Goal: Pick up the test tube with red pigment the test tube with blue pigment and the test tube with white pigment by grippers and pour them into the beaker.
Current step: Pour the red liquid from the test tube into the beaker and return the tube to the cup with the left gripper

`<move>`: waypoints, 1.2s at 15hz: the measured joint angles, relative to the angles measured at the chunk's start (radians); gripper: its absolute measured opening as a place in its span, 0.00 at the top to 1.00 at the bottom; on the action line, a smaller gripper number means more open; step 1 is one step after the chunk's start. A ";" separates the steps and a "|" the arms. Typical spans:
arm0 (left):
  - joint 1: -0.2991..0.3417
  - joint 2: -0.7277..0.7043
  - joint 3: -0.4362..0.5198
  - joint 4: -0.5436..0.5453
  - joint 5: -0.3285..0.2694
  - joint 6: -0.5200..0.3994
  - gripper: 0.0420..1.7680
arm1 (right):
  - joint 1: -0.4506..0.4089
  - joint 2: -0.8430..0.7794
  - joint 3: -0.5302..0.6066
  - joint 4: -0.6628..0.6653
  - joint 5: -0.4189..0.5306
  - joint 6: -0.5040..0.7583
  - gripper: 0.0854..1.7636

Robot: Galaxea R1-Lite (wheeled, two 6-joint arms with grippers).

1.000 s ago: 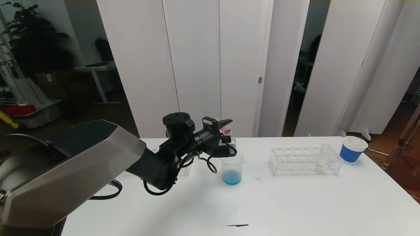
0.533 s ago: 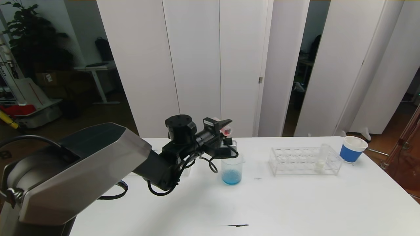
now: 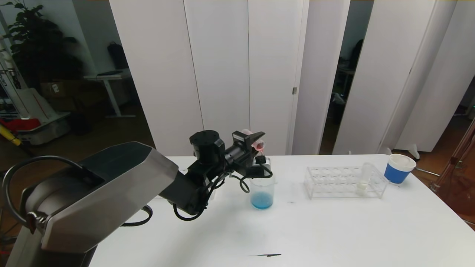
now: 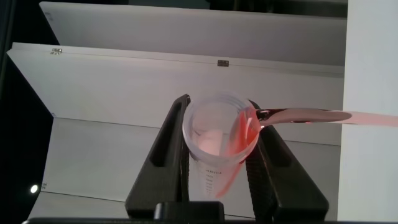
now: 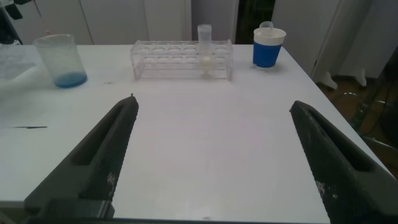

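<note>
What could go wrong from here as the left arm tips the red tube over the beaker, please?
1. The left gripper holds the red tube tilted above the beaker, near its back rim; pigment could spill onto the table.
2. The gripper's cables hang at the beaker's rim and might nudge it.
3. Red pigment clings along the tube wall, so some may stay inside.
The right gripper waits open, away from the rack.

Left gripper [image 3: 256,140] above the beaker [image 3: 262,193], clamped on a tilted test tube with red pigment [image 3: 256,144]. Blue pigment in beaker bottom. Clear rack [image 3: 345,181] to the right holds the test tube with white pigment [image 3: 364,178]; blue-banded paper cup [image 3: 398,168] beyond, on white table [image 3: 334,230].
</note>
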 joint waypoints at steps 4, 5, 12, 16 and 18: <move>0.000 0.008 -0.002 -0.008 -0.008 0.001 0.68 | 0.000 0.000 0.000 0.000 0.001 0.000 0.01; 0.000 0.008 -0.002 -0.015 -0.010 0.001 0.68 | 0.000 0.000 0.000 0.000 0.000 0.000 0.01; 0.001 0.009 0.004 -0.028 -0.015 -0.001 0.68 | 0.000 0.000 0.000 0.000 0.001 0.000 0.01; 0.001 0.008 0.008 -0.029 -0.015 -0.001 0.68 | 0.000 0.000 0.000 0.000 0.000 0.000 0.01; 0.001 0.006 0.014 -0.029 -0.017 -0.002 0.68 | 0.000 0.000 0.000 0.000 0.000 0.000 0.01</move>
